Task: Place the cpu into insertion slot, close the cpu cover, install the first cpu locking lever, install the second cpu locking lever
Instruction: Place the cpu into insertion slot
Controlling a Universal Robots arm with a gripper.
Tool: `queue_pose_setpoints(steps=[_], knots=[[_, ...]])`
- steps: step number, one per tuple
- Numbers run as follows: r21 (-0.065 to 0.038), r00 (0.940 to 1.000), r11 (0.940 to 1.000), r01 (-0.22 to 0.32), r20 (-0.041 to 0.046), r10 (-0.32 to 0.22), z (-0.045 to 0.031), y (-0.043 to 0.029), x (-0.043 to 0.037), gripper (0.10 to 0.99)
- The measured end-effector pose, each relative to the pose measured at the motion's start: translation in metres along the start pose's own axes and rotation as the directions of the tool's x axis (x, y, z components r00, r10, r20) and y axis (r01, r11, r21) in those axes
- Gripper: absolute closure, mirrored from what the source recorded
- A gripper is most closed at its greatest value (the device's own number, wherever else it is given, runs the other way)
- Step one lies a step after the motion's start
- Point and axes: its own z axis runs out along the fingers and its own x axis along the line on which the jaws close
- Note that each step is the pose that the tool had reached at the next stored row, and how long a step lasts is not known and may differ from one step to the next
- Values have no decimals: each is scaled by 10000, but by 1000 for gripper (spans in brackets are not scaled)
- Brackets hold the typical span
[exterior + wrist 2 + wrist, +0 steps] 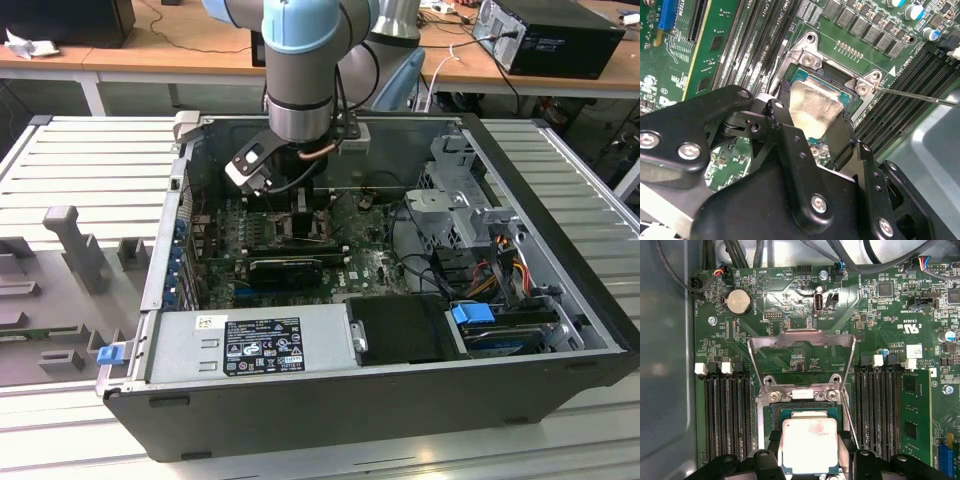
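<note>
Arm: the grey and pale-blue robot arm [308,70] reaches down into the dark grey open computer case [330,405]; the case lies on its side on the grey slatted bench [80,150]
Pincer: the black two-fingered pincer [810,439] [809,122] is low over the green motherboard [790,300]; its fingers [776,445] are pressed against two opposite edges of the chip, pinching it
Cpu: the cpu [810,452] [812,110], a small flat square chip with its silvery metal face up, sits between the fingers right over the socket; whether it is fully seated I cannot tell
Insertion slot: the square dark insertion slot with a silver-grey metal rim [761,425] [807,57] lies between two banks of long black memory slots [727,415]
Cpu cover: the thin silver-grey cpu cover [802,337], a frame with a square window, is swung open, away from the socket
Lever: a thin steel lever rod [920,96] runs from the rim's corner bracket out across the memory slots
</note>
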Motion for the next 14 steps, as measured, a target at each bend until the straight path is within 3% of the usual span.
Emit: queue_pose_setpoints(steps=[6,9,14], knots=[[0,10000,10000,0,-2,0,4,1,1,557],[0,10000,10000,1,-8,-1,8,2,5,482],[3,10000,10000,-2,-66,2,20,8,25,482]])
